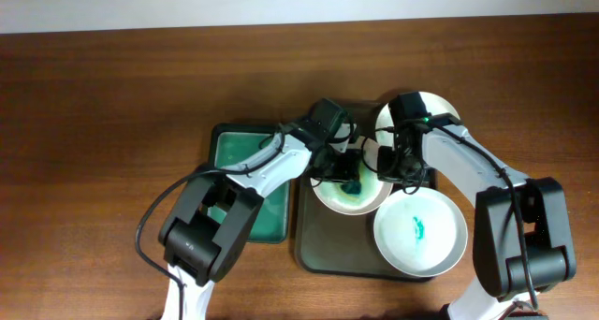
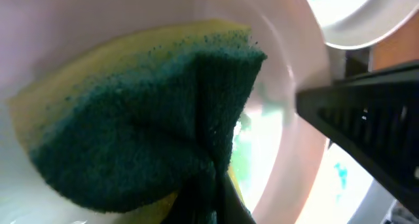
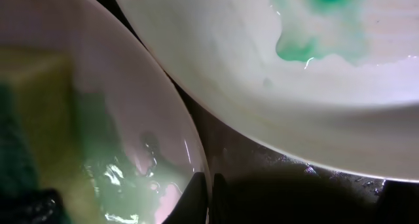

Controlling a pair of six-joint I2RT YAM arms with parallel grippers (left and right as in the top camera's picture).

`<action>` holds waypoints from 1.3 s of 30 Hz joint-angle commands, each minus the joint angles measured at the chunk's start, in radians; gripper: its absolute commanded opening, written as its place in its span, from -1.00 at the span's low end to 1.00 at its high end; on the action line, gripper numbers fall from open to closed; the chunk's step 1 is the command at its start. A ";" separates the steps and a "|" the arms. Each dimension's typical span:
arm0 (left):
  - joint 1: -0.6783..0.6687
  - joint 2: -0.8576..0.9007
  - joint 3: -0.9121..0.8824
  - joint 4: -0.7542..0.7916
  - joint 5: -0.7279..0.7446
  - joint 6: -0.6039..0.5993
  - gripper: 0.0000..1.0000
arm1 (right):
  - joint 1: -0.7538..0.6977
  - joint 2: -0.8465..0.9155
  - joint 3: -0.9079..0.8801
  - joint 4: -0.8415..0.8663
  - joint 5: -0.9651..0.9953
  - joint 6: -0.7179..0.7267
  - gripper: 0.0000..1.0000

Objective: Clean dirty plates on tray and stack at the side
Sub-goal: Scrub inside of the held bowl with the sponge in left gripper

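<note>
Sponge (image 2: 131, 139), coarse green, on glossy plate (image 2: 98, 14)

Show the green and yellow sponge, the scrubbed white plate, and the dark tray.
Green and yellow sponge (image 2: 131, 139), left wrist view, green face.
Scrubbed white plate (image 1: 356, 208), overhead view, lower rim.
Dark tray (image 1: 328, 250), overhead view, bare corner.

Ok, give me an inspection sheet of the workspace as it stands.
Surface: wooden table.
Job's things: dark tray; middle plate smeared green under sponge; front plate stained green; rear plate partly hidden.
Clutter: green tray left of dark tray.
Hands: left hand shut on sponge; right hand at middle plate's rim, grip unclear.
Cables: black cable along left arm.
Surroundings: pale wall.
</note>
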 commanded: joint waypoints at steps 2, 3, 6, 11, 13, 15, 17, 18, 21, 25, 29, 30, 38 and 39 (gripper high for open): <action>-0.045 0.042 0.004 0.027 0.117 0.013 -1.00 | 0.012 -0.022 0.008 0.008 -0.031 0.005 -0.91; -0.049 0.050 0.004 0.045 0.146 0.013 -1.00 | 0.012 -0.022 0.008 0.008 -0.032 0.005 -0.92; -0.051 0.070 0.004 0.128 0.304 0.013 -1.00 | 0.012 -0.022 0.008 0.008 -0.031 0.005 -0.91; -0.051 0.097 0.004 0.154 0.341 0.013 -1.00 | 0.012 -0.022 0.008 0.008 -0.031 0.005 -0.92; -0.051 0.121 0.004 0.171 0.373 0.012 -1.00 | 0.012 -0.022 0.008 0.008 -0.031 0.005 -0.91; -0.048 0.134 0.004 0.169 0.423 0.012 -1.00 | 0.012 -0.022 0.008 0.008 -0.032 0.005 -0.91; -0.041 0.134 0.006 0.166 0.411 0.012 -1.00 | 0.012 -0.022 0.008 0.008 -0.032 0.005 -0.91; -0.018 0.132 0.020 0.079 0.270 0.010 -1.00 | 0.012 -0.022 0.008 0.007 -0.032 0.005 -0.91; 0.015 0.132 0.089 -0.147 -0.035 -0.008 -1.00 | 0.012 -0.022 0.008 0.008 -0.031 0.005 -0.91; 0.017 0.132 0.251 -0.417 -0.490 -0.023 -1.00 | 0.012 -0.022 0.008 0.008 -0.031 0.005 -0.91; 0.013 0.132 0.292 -0.503 -0.654 -0.048 -1.00 | 0.012 -0.022 0.008 0.007 -0.031 0.005 -0.91; 0.013 0.132 0.292 -0.507 -0.658 -0.048 -1.00 | 0.012 -0.022 0.008 0.007 -0.031 0.005 -0.92; 0.033 0.132 0.292 -0.538 -0.786 -0.116 -1.00 | 0.012 -0.022 0.008 -0.005 -0.031 0.005 -0.92; 0.038 0.132 0.292 -0.533 -0.789 -0.124 -1.00 | 0.012 -0.022 0.008 -0.005 -0.031 0.005 -0.92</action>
